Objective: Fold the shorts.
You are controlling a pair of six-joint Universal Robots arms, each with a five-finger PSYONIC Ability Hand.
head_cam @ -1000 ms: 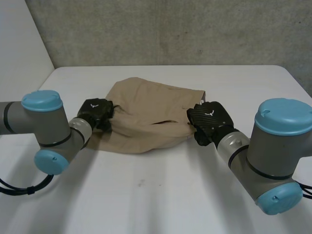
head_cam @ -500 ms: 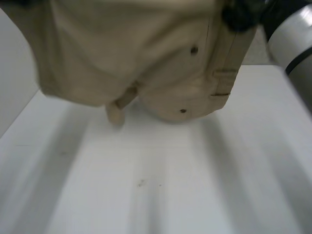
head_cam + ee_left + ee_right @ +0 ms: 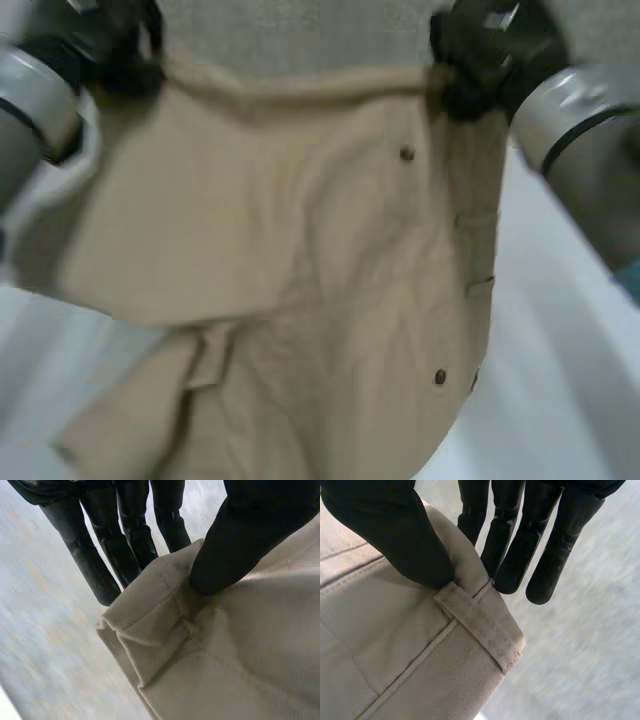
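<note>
White desk (image 3: 560, 400) and a grey wall (image 3: 300, 30) are seen around the beige shorts (image 3: 280, 260), which are now held up in the air close to the head camera. A second ago they were lying crumpled on the desk between the hands. Half a second ago they were already lifted, and since then more of the waistband (image 3: 300, 85) has come into view and the cloth has dropped past the view's lower edge. The waistband hangs down below the right hand, so the long axis runs sideways with the legs toward the left; whether the cloth touches the desk cannot be told. One leg-hem corner is pinched by the left hand (image 3: 110, 50), the thumb (image 3: 235, 545) being pressed onto the folded cloth against straight fingers (image 3: 100, 565) behind it. A waistband corner is pinched by the right hand (image 3: 480, 55), its thumb (image 3: 395, 535) set just above a belt loop (image 3: 480, 625), its fingers (image 3: 520, 545) straight behind the cloth. Two dark studs (image 3: 407, 153) are seen down the side nearer the right arm (image 3: 570, 130). Most of the desk is hidden by the hanging cloth.
</note>
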